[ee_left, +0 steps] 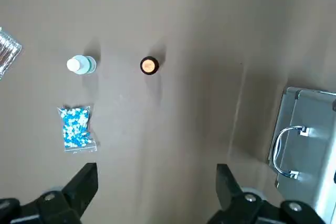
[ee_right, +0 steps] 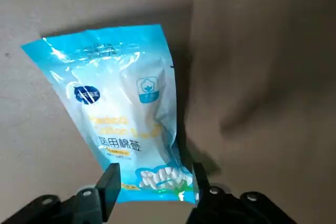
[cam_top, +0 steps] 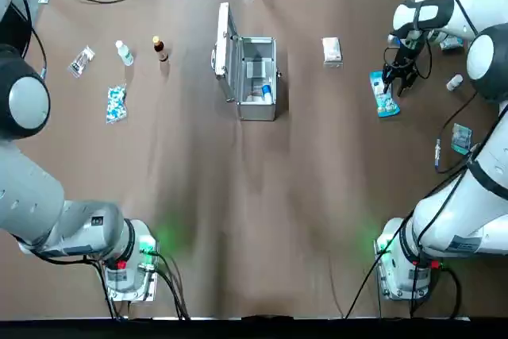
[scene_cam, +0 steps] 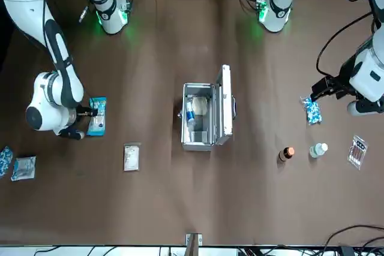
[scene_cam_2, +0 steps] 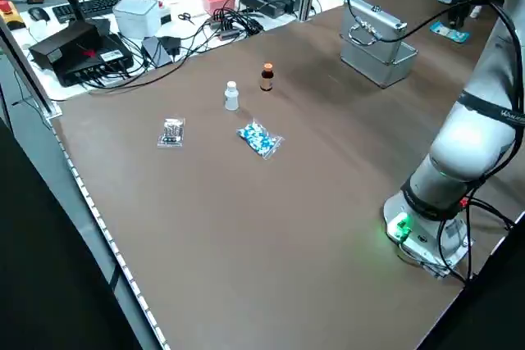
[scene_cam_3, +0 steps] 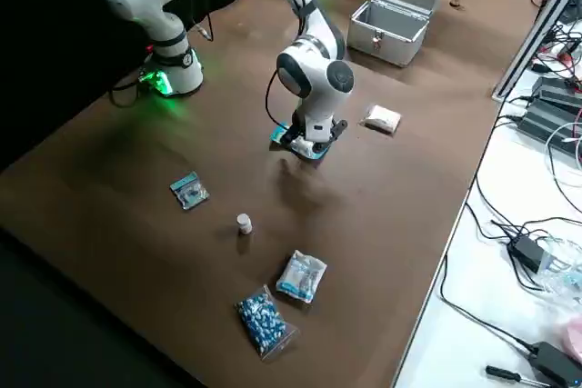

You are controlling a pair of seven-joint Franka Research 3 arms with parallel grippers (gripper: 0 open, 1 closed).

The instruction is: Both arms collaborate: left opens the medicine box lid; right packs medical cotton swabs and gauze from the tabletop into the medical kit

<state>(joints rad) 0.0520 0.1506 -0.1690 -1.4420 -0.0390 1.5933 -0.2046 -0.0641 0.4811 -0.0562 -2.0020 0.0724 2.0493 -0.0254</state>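
Tabletop: right fingers (ee_right: 112, 190) straddle cotton swab pack (ee_right: 123, 108), parted.

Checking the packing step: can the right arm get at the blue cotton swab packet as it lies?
Probably yes. The right tool hangs open just over the cotton swab packet, its fingers straddling one end, and nothing lies on or against the packet.

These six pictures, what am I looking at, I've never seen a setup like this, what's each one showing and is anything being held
Two robot arms share a brown table. The pictures come from overhead, from across the table, from each side, and from a camera on each wrist. The metal medicine box stands mid-table with its lid up. The right hand is down over a blue cotton swab packet, fingers open on either side of one end, not lifting it. A white gauze pack lies between them. The left hand hangs open, holding nothing.
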